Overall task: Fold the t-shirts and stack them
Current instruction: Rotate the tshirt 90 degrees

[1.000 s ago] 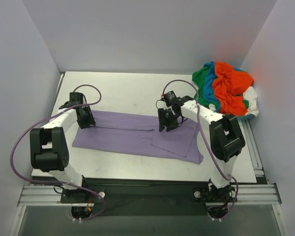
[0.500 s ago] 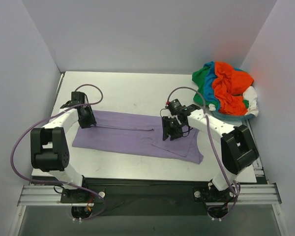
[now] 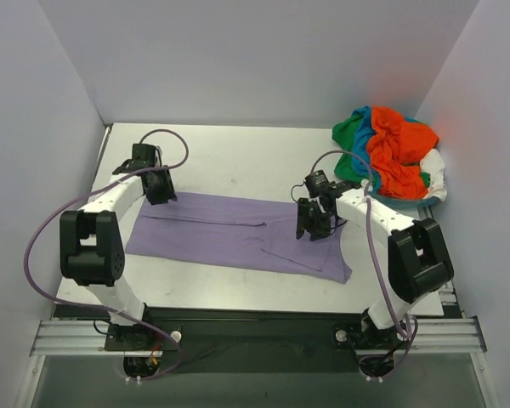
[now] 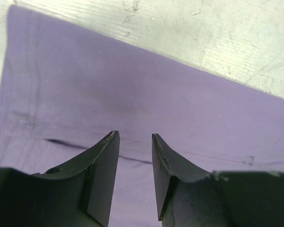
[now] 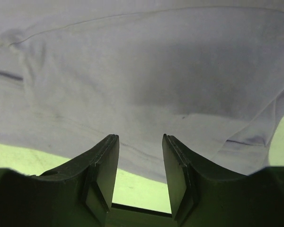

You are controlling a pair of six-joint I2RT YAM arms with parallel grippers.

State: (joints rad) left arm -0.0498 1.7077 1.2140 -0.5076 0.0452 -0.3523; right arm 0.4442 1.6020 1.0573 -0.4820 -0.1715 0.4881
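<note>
Just shifted left hand [image 3: 159,189] and right hand [image 3: 314,223] along shirt [image 3: 229,234] beneath them, both narrowly open, empty, probably lining up next fold grab.

Scanning all three of my views now: no word, label, brand or number I can read. The lavender t-shirt [image 3: 229,238] under my claws shows plain cloth, and nothing legible on the pile of t-shirts [image 3: 391,157] or the table [image 3: 229,161].
</note>
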